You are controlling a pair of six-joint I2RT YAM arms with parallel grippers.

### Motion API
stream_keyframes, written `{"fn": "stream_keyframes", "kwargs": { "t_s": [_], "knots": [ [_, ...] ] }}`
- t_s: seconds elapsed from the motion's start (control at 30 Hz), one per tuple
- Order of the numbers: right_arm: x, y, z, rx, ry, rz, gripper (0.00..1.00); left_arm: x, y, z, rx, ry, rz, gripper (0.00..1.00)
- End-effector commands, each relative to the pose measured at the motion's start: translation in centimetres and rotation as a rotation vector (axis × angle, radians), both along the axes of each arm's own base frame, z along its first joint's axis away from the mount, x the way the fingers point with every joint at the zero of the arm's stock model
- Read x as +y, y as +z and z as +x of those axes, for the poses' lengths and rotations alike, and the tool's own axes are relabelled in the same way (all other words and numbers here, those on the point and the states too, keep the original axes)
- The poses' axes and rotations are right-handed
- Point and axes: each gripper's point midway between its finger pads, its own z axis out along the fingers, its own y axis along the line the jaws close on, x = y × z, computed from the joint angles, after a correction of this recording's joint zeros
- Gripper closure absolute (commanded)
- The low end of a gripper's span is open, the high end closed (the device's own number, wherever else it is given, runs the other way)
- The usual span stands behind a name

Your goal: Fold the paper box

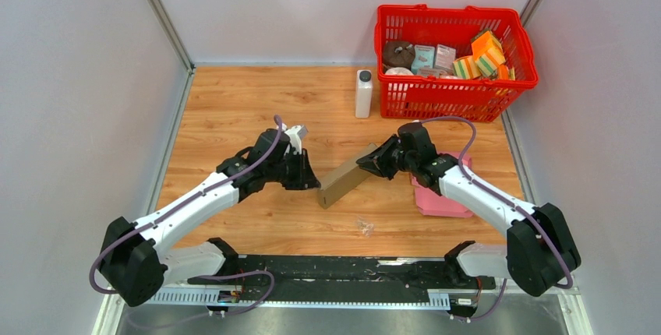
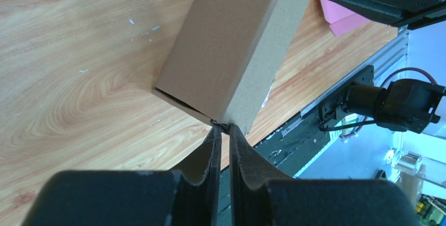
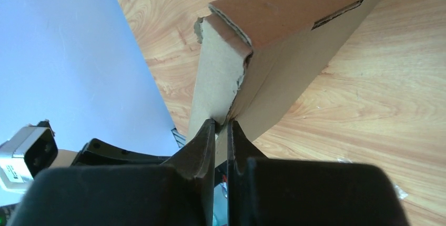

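— Cardboard, plain brown and matte: the paper box point(image 1: 343, 182) is a long, slim carton lying slantwise mid-table between both claws, one end flap ragged and corrugated.
— And the claws?
— The right gripper point(image 3: 221, 123) is narrowed onto a flap at the torn end. The left gripper point(image 2: 222, 127) is nearly closed, tips at the opposite corner (whether cardboard sits between them, I can't tell).
— Beyond that?
— Glossy wood-grain table point(image 1: 234, 109), a flat pink sheet point(image 1: 440, 201) beside the right arm, a white bottle point(image 1: 363, 93), then a red mesh plastic basket point(image 1: 448, 9).
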Motion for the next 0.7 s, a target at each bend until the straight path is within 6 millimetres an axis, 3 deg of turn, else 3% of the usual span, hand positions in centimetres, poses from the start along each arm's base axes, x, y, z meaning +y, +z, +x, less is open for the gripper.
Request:
{"fn": "stream_keyframes", "kwargs": {
  "t_s": [0.0, 0.07, 0.27, 0.37, 0.57, 0.67],
  "knots": [
    [-2.9, -3.8, -2.3, 0.004, 0.079, -0.17, 0.93, 2.2, -1.3, -0.8, -0.016, 0.009, 0.112, 0.76],
    [-3.9, -4.1, -2.3, -0.027, 0.105, -0.201, 0.93, 2.2, 0.1, -0.5, -0.052, 0.005, 0.111, 0.68],
    [-4.9, -6.8, -3.6, -0.046, 0.254, -0.253, 0.9, 3.4, 3.1, 0.1, -0.135, 0.024, 0.134, 0.61],
    [-4.7, -8.3, -4.3, -0.028, 0.309, -0.248, 0.9, 4.1, 2.8, 0.1, -0.138, 0.034, 0.169, 0.59],
    [-8.5, -10.4, -5.2, 0.032, 0.307, -0.393, 0.78, 3.9, 2.2, 0.0, -0.123, 0.036, 0.157, 0.55],
    [-9.4, -9.8, -6.3, 0.064, 0.303, -0.391, 0.72, 3.0, 3.0, 0.6, -0.13, 0.018, 0.142, 0.54]
  ]
}}
